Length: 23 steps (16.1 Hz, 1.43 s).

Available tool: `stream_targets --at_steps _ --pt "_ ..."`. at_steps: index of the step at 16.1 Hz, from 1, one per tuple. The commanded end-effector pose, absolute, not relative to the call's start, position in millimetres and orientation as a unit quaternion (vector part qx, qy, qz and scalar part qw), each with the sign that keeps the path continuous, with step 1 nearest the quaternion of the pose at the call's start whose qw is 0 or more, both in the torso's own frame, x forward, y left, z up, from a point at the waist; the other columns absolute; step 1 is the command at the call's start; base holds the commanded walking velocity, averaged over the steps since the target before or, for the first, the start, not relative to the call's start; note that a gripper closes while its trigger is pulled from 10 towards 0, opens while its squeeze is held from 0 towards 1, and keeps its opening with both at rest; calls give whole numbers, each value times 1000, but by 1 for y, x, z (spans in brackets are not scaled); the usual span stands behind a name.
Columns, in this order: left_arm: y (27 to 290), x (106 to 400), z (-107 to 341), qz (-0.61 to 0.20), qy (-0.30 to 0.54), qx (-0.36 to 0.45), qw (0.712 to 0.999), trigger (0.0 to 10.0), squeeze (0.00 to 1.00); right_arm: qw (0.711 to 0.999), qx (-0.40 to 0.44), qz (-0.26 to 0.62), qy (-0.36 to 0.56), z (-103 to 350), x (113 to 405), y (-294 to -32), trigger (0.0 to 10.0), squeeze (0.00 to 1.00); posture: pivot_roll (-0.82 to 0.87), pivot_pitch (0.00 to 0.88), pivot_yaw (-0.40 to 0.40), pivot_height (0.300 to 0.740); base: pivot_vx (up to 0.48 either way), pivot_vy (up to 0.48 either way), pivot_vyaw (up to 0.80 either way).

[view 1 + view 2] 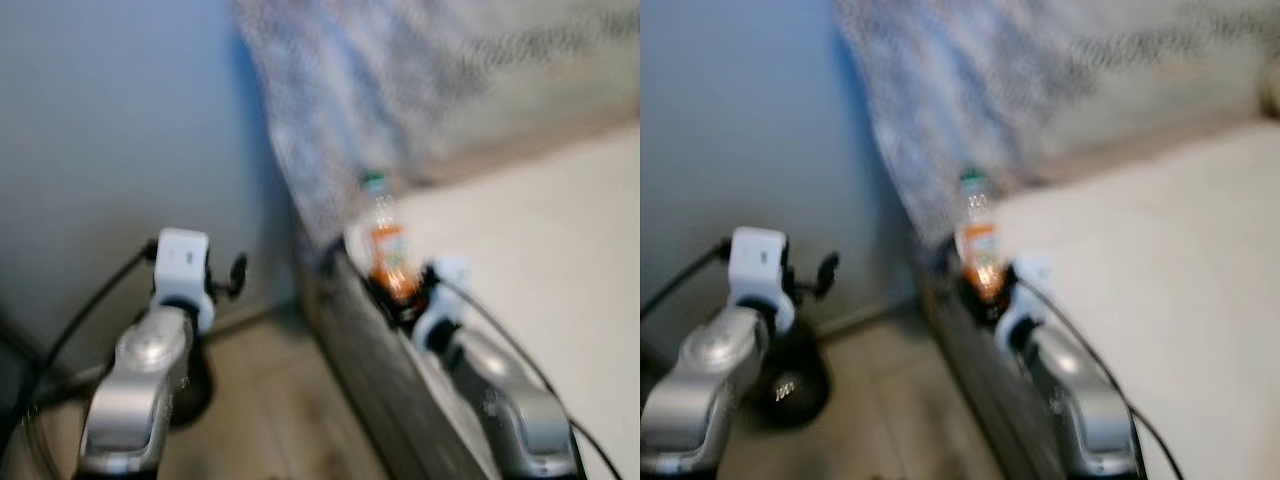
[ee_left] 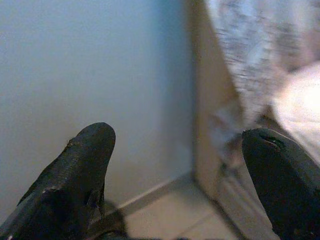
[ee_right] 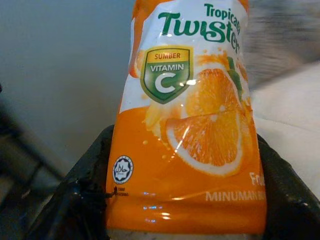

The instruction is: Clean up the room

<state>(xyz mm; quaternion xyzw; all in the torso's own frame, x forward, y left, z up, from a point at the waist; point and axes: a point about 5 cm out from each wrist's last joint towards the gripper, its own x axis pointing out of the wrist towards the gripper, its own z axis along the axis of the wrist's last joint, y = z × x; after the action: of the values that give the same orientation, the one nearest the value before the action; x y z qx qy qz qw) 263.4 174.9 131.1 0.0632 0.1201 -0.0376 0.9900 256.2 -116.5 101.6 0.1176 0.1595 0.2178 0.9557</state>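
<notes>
An orange juice bottle (image 1: 386, 245) with a green cap and an orange Tropicana Twister label (image 3: 187, 135) stands upright in my right gripper (image 1: 398, 297), which is shut on its lower part. It is held above the far left corner of a bed (image 1: 530, 270). My left gripper (image 2: 182, 165) is open with nothing between its fingers (image 2: 82, 165). It is raised over the floor beside the bed and faces a pale blue wall (image 1: 120, 140).
A patterned blanket (image 1: 400, 90) hangs over the head of the bed. The bed's grey side (image 1: 375, 380) runs between my arms. Tiled floor (image 1: 270, 400) lies to the left. A dark round object (image 1: 790, 390) and black cables sit on the floor by the wall.
</notes>
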Motion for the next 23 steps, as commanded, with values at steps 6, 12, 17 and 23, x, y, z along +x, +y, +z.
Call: stream_targets --at_steps 6,12,17,23 --pt "171 263 129 -40 116 69 990 10000 0 960 97 192 178 95 260 -127 10000 0 -82 0 40 740 0 0 800" --pt "171 265 132 -41 106 65 991 10000 0 959 83 200 185 91 257 -125 10000 0 -72 0 29 740 0 0 800" --pt "169 268 133 -47 101 71 991 10000 0 967 44 174 181 92 267 -125 10000 0 -80 0 35 740 276 0 0" --pt "171 269 135 -42 96 76 992 10000 0 971 -17 166 171 89 265 -122 10000 0 -59 0 16 740 324 0 0"
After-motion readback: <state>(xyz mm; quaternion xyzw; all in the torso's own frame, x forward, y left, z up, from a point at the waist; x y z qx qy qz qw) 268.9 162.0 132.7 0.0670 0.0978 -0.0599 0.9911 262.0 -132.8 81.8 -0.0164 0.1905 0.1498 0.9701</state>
